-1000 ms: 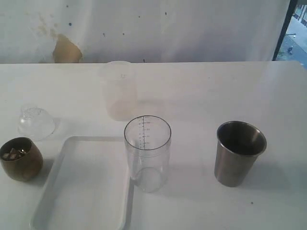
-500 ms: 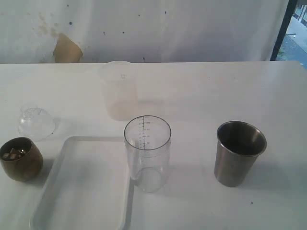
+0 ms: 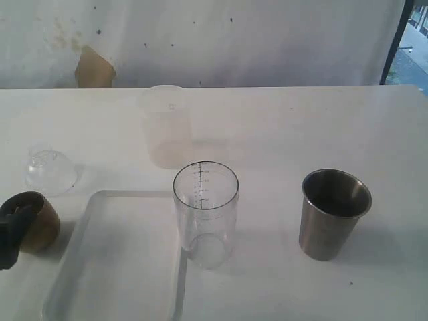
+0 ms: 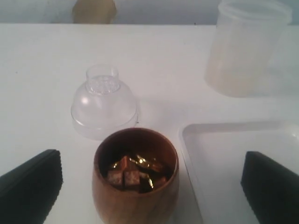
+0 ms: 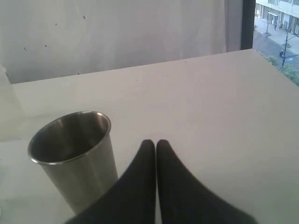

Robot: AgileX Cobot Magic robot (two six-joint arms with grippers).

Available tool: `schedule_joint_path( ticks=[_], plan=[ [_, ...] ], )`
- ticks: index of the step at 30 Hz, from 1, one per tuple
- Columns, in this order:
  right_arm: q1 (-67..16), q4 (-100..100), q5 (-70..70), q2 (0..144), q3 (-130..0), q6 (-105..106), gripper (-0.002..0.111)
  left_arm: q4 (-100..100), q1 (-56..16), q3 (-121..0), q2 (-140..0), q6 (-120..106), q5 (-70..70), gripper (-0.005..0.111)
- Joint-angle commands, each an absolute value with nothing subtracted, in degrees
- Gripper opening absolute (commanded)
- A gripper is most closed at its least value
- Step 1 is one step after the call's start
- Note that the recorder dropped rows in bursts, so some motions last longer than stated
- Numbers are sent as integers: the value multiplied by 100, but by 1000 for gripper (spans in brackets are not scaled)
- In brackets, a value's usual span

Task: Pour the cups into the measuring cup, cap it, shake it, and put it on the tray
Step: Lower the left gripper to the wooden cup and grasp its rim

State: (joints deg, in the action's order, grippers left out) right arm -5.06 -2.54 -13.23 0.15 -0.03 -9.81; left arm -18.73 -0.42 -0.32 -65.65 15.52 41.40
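The brown wooden cup (image 4: 135,196) stands upright with small brown and gold pieces inside. My left gripper (image 4: 152,161) is open, one finger on each side of the cup and neither touching it. In the exterior view one of its black fingers (image 3: 12,231) overlaps the wooden cup (image 3: 39,219) at the far left. The clear measuring cup (image 3: 205,214) stands in the middle, beside the white tray (image 3: 120,267). The steel tumbler (image 3: 332,214) stands to the right. My right gripper (image 5: 155,142) is shut and empty, short of the tumbler (image 5: 74,154).
A clear domed lid (image 3: 50,170) lies behind the wooden cup. The frosted plastic cup (image 3: 166,124) stands further back. A tan object (image 3: 92,70) leans at the white backdrop. The table's right corner lies near a window (image 5: 275,28).
My left gripper has come into the exterior view from the lower left, and its finger now covers part of the wooden cup. Nothing else has moved.
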Motion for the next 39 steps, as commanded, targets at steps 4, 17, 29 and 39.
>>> schedule_joint_path(
  ticks=[4,17,29,39],
  plan=[
    [-508,-281,-1272,0,0,-983,0,-1832,-69,0,-7254,1176,4603,105],
    [-508,-281,-1272,0,0,-983,0,-1832,-69,-399,-8542,1111,4810,105],
    [-508,-281,-1272,0,0,-983,0,-1649,-69,-816,-9632,726,5068,105],
    [-508,-281,-1272,0,0,-983,0,-1418,-69,-1081,-10323,595,5594,105]
  ],
)
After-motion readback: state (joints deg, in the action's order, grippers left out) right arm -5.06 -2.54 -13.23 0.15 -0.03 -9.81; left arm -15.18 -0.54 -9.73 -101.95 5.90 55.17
